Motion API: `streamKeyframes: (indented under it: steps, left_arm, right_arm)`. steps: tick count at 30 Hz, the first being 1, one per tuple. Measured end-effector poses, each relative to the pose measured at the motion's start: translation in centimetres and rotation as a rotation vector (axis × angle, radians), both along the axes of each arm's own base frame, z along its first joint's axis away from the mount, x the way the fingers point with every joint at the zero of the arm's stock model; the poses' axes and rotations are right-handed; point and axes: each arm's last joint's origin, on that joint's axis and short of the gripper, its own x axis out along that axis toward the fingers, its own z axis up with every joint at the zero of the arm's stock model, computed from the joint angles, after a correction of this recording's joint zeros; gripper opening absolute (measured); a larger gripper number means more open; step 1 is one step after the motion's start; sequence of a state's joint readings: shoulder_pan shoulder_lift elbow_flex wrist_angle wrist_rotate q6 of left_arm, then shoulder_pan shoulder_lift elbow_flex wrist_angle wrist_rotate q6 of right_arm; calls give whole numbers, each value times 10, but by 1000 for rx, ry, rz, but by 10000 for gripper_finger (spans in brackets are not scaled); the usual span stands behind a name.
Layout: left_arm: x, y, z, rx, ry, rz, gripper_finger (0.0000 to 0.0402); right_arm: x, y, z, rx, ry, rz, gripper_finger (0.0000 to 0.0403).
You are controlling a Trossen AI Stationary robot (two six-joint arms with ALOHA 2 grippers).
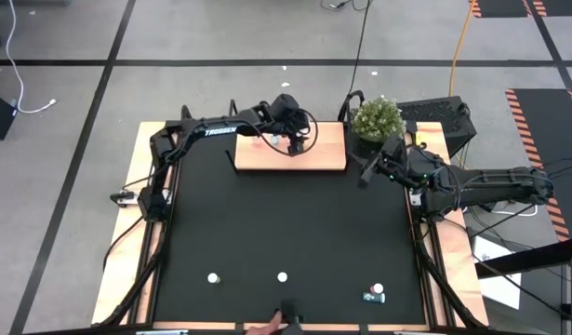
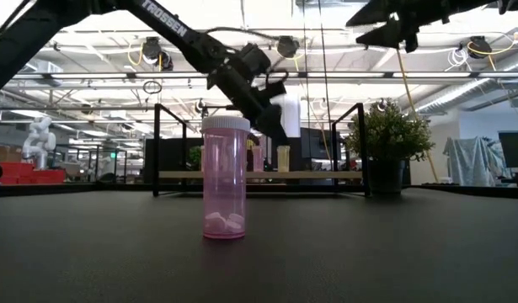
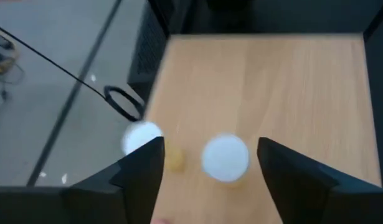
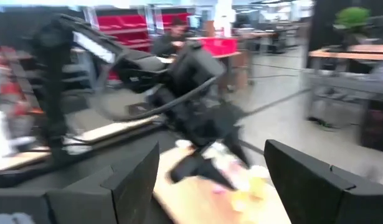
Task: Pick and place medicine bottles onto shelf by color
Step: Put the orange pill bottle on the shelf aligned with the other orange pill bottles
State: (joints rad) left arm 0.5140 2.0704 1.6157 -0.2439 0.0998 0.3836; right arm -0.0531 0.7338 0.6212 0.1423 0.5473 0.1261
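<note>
Left gripper [image 1: 296, 141] is positioned over the shelf [image 1: 323, 154], a light-wood board at the far edge of the black mat [image 1: 286, 223]. In the left wrist view its jaws are spread, with one white-capped bottle [image 3: 225, 158] standing on the wood between the fingers [image 3: 141, 171], not pinched. A second white cap [image 3: 141, 137] sits just beside it, nearer the board's edge, and something yellow shows between the two. The exact number of bottles on the shelf cannot be told; the high view shows a pink and a teal item under the gripper.

Right gripper [image 1: 371, 167] hangs beside the potted plant [image 1: 377, 118], off the shelf's end, jaws spread and holding nothing.

On the near part of the mat, four bottles counted in the high view: two upright showing white caps only [image 1: 212, 277] [image 1: 282, 276], a third upright [image 1: 378, 289], and a teal one lying on its side [image 1: 373, 298] just beside it. The low view shows one of them as a pink bottle [image 2: 225, 178], upright, white cap on.

A person's hand [image 1: 263, 327] shows at the near table edge.
</note>
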Motion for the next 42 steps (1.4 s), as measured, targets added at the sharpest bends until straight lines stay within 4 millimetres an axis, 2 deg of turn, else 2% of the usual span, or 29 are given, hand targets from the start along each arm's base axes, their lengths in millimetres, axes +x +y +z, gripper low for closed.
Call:
streamKeyframes:
  steps: [5,9,13,19,25,29,33,38,42]
  left_arm:
    - [-7,-11,43,40,-107,4,279]
    - [-14,-32,78,-7,-192,26,282]
    - [-25,-66,112,-38,-237,61,275]
    - [-49,-130,141,-65,-143,193,280]
    - [-80,-189,150,-216,-9,212,285]
    - [-102,-215,150,-284,108,243,285]
    - [-125,-230,149,-303,245,278,285]
    - [-151,-238,150,-278,401,305,285]
    - [-168,-246,153,-253,447,295,285]
  right_arm:
    - [2,4,-1,113,-57,134,278]
    - [4,7,-3,197,-60,276,263]
    - [6,12,-4,267,-61,428,241]
    - [21,17,-18,357,37,604,214]
    - [53,33,-44,428,149,749,214]
    - [78,50,-51,420,172,814,215]
    - [102,71,-57,385,220,814,215]
    - [136,97,-56,346,244,802,215]
    - [165,116,-53,289,245,764,215]
